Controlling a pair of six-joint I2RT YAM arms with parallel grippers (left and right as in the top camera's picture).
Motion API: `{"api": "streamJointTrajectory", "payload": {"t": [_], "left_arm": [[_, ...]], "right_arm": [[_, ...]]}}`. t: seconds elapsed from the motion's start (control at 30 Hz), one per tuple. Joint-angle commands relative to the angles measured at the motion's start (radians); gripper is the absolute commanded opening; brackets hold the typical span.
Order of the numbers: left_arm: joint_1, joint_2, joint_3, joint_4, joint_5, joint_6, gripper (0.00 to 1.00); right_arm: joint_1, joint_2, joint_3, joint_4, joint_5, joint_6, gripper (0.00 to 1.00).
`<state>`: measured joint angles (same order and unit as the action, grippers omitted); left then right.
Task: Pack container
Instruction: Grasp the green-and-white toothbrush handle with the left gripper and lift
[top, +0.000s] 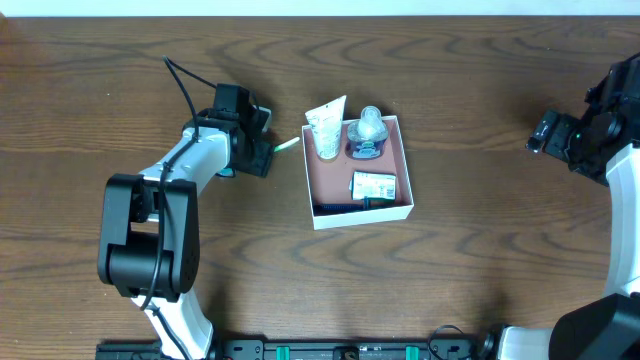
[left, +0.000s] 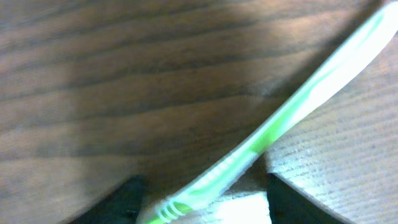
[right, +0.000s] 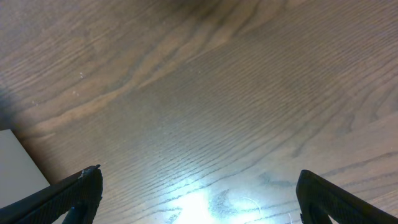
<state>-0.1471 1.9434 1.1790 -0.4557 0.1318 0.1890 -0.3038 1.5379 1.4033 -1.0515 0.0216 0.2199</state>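
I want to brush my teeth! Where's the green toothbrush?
In the overhead view the green toothbrush lies on the table just left of the container, outside it, with the left gripper straddling it.

- table (top: 450, 250): dark brown wood with wavy, looping grain; a pale glare patch in the right wrist view
- container (top: 365, 217): white outer walls, reddish-brown inside
- toothbrush (left: 273, 127): bright green with white along the handle, ribbed green and white at one end
- tube (top: 325, 128): white, faint print too small to read
- bottle (top: 368, 135): clear, greyish top over a dark blue base
- packet (top: 374, 185): pale green and white with small print
- left arm (top: 190, 160): white links, black joints, black cable
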Motion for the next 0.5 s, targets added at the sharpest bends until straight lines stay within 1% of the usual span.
{"api": "streamJointTrajectory", "payload": {"t": [0.0,0.07,0.1,0.37,0.47], "left_arm": [[-0.015,0.045,-0.038,-0.052,0.018,-0.106,0.45],[-0.021,0.045,-0.038,-0.062,0.018,-0.132,0.39],[-0.023,0.045,-0.038,-0.069,0.018,-0.154,0.38],[-0.029,0.045,-0.038,-0.173,0.018,-0.267,0.38],[-0.029,0.045,-0.038,-0.218,0.022,-0.281,0.38]], "right_arm": [[-0.003,0.002,0.003,0.000,0.000,0.011,0.99],[-0.003,0.002,0.003,0.000,0.000,0.011,0.99],[-0.003,0.002,0.003,0.000,0.000,0.011,0.99],[-0.003,0.002,0.003,0.000,0.000,0.011,0.99],[-0.003,0.002,0.003,0.000,0.000,0.011,0.99]]}}
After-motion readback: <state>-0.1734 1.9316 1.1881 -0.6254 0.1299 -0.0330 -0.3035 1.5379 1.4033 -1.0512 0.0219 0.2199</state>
